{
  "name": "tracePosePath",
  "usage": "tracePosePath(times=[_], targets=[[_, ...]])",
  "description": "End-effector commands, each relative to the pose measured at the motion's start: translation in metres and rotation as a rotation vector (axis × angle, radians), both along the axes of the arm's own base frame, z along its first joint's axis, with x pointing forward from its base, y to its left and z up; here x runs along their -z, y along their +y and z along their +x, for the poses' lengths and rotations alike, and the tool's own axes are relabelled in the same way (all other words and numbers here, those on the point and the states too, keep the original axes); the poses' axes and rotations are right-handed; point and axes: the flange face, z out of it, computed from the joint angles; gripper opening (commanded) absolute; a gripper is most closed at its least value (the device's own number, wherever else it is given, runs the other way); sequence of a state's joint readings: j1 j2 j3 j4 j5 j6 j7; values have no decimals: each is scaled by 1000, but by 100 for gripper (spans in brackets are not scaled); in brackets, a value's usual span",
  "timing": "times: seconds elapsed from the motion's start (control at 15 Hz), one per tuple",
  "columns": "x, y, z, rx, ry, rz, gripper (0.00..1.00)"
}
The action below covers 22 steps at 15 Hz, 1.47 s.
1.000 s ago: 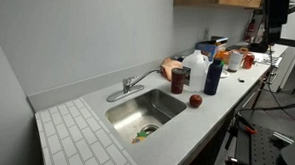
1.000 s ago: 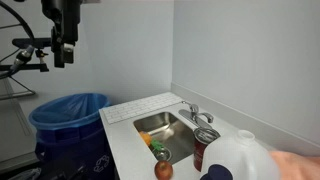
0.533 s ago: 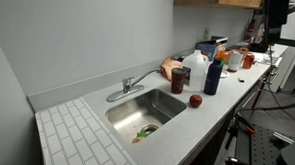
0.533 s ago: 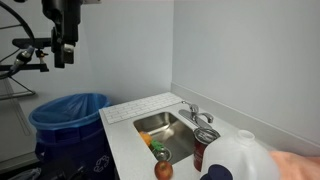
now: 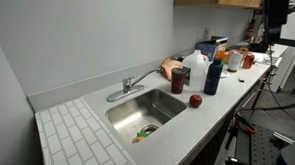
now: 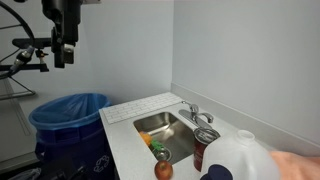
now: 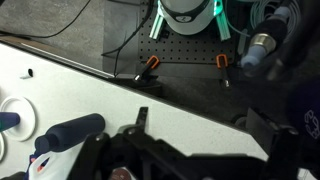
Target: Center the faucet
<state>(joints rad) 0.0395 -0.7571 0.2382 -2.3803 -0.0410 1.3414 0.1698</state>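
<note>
Faucet (image 5: pixel 137 83): ctr-left of frame, behind sink (image 5: pixel 152 103); spout axis runs along back rim toward upper right, not over basin.
Gripper (image 6: pixel 62 58): upper right, high; faucet lies lower left, well apart.
Jaws: fully open.
Arms: 1.

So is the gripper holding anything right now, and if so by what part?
Nothing is held. The gripper hangs in the air well away from the faucet, with no object showing between its fingers.
</note>
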Motion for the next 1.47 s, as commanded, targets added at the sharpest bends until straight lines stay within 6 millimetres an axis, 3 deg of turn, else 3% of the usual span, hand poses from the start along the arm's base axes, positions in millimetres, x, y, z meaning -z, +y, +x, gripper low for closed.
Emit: tracePosePath(times=[0.0,0.93,1.2,1.4], targets=[[0,0,0,0,1,0,100],[0,1,3,-5,-4,-4,100],[6,3,36,-19,-66,37,100],[12,6,74,-44,-148,67,100]])
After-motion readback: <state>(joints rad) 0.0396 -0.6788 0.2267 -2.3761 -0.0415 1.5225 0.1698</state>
